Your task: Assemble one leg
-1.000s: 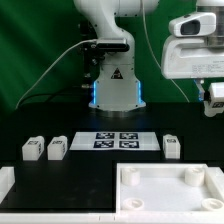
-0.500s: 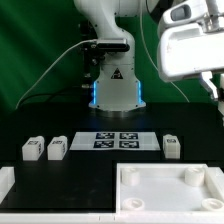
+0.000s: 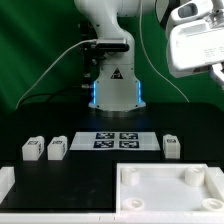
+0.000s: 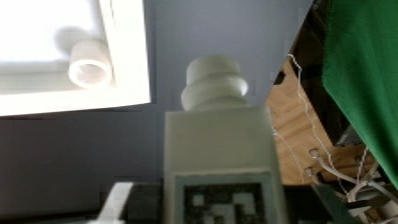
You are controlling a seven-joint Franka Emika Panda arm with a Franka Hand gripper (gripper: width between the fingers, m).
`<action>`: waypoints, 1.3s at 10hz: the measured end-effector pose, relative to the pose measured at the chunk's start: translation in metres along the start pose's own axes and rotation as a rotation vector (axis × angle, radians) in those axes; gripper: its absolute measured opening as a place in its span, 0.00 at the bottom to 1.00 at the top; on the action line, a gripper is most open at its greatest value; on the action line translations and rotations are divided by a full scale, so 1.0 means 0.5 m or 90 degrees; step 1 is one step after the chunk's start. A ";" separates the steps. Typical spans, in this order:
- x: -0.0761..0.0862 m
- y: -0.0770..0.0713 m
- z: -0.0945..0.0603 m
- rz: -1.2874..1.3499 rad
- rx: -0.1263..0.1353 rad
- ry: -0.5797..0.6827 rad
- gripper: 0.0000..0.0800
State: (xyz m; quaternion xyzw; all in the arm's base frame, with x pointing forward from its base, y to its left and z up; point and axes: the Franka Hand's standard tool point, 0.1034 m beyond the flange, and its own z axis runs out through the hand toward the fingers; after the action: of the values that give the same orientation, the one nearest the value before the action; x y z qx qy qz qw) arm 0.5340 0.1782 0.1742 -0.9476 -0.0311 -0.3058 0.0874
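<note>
White plastic leg (image 4: 217,130) hangs pinched in the hand (image 3: 217,74), high over the surface's edge at the exterior view's right. Its knobbed end points outward, probably for carrying to a corner socket of the tray-like panel (image 3: 165,188).

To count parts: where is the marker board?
The marker board lies at the exterior view's middle, in front of the robot base, between a pair of legs and a single leg.

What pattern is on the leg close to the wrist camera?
The leg is white with a black-and-white square tag; wrist view best.
</note>
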 end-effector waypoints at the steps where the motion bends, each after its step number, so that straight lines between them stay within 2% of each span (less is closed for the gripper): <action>1: 0.030 0.044 0.008 -0.028 -0.017 0.000 0.36; 3: 0.132 0.114 0.039 -0.064 -0.041 0.003 0.36; 4: 0.165 0.155 0.061 -0.068 -0.051 -0.013 0.36; 5: 0.182 0.182 0.068 -0.063 -0.053 -0.028 0.36; 7: 0.180 0.172 0.069 -0.063 -0.046 -0.024 0.36; 10: 0.172 0.172 0.078 -0.063 -0.046 -0.023 0.36; 11: 0.139 0.164 0.117 -0.066 -0.043 -0.002 0.36; 12: 0.127 0.169 0.150 -0.066 -0.042 -0.003 0.36; 13: 0.135 0.182 0.174 -0.063 -0.045 0.015 0.36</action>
State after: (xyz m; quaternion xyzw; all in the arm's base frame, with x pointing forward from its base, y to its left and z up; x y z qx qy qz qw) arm 0.6491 0.1050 0.1309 -0.9438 -0.0662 -0.3215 0.0387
